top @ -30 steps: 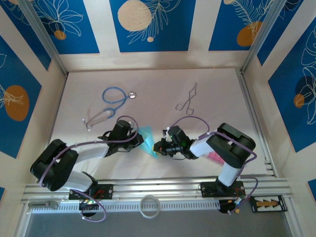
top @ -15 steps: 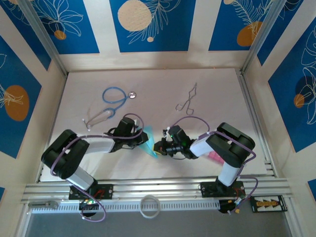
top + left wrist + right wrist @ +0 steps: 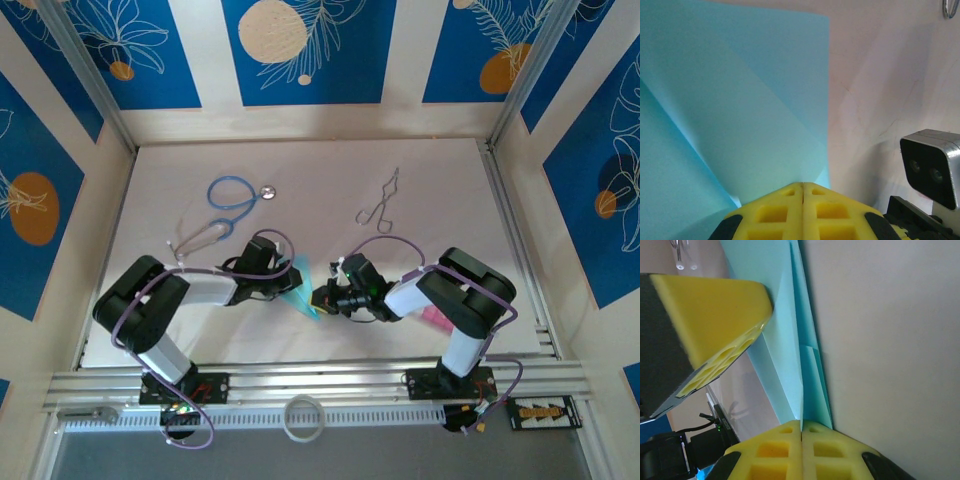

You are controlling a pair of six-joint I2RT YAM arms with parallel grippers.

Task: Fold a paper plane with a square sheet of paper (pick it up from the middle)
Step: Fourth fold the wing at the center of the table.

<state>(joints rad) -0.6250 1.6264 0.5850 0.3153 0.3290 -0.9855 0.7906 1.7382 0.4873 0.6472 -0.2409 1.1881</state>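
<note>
Part-folded turquoise paper (image 3: 302, 288) lies on the counter (image 3: 330, 170) between both arms; left fingers (image 3: 772, 212) and right fingers (image 3: 832, 455) are pressed together, tips at it. Uneven pushing could skew or tear the crease

Robot lab cell: aluminium rail (image 3: 320, 382), blue patterned wall panels (image 3: 345, 60), white table (image 3: 440, 180).

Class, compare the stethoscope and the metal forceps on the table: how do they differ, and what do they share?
The stethoscope has blue tubing curled in a loop; the forceps are thin bare metal. The stethoscope lies left of centre, the forceps right. The stethoscope looks larger than the forceps. Both lie flat on the table, beyond both arms, untouched.
</note>
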